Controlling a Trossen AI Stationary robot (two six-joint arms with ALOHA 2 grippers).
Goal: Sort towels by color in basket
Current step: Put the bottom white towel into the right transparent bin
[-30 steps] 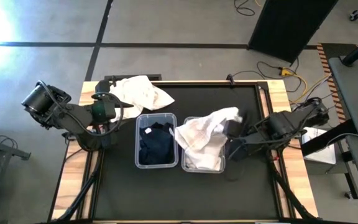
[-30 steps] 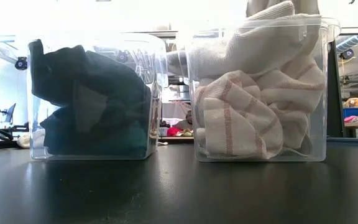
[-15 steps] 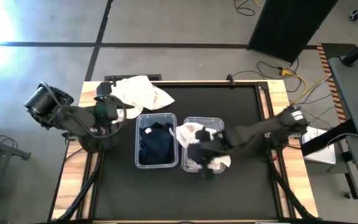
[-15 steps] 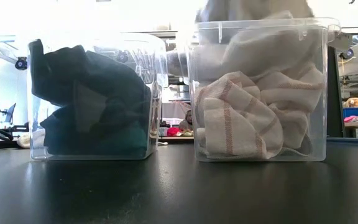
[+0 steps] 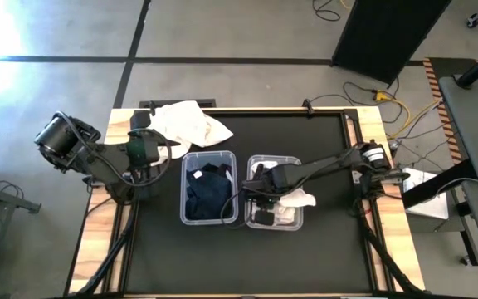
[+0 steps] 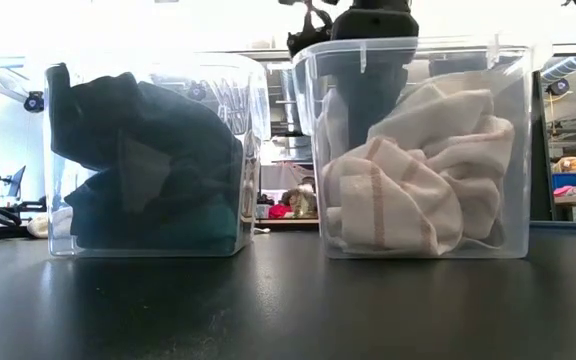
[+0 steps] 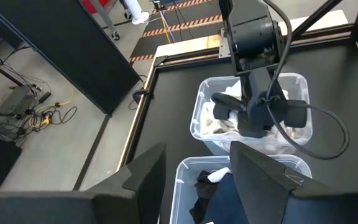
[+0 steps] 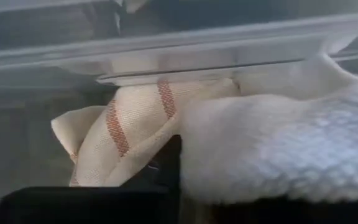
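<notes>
Two clear bins stand side by side mid-table. The left bin (image 5: 208, 188) holds dark navy and black towels (image 6: 143, 160). The right bin (image 5: 293, 163) holds white and cream towels (image 6: 418, 180), one with red stripes (image 8: 123, 134). My right gripper (image 5: 264, 193) reaches down inside the right bin (image 6: 368, 95), shut on a white waffle towel (image 8: 278, 149). Another white towel (image 5: 185, 123) lies spread on the table's far left corner. My left gripper (image 7: 197, 180) hovers open, left of the dark bin (image 5: 143, 151). My right gripper holds the white waffle towel (image 8: 229, 155) from above, slanting in from the table's right. The towel itself covers the place of contact, so the part and the number of layers stay hidden. The towel lies bunched mostly inside the right bin on the striped towel.
The right arm (image 5: 330, 169) stretches from the table's right edge across to the right bin. Black table surface (image 5: 247, 257) lies bare along the near side. Wooden side rails (image 5: 90, 241) border the table; cables lie on the floor beyond.
My right gripper has moved toward the table's left and down into the right bin, carrying the white towel with it. The towel hung over the bin's top and far rim before; now it sits bunched mostly below the rim among the other light towels, with a part still sticking out over the right rim.
</notes>
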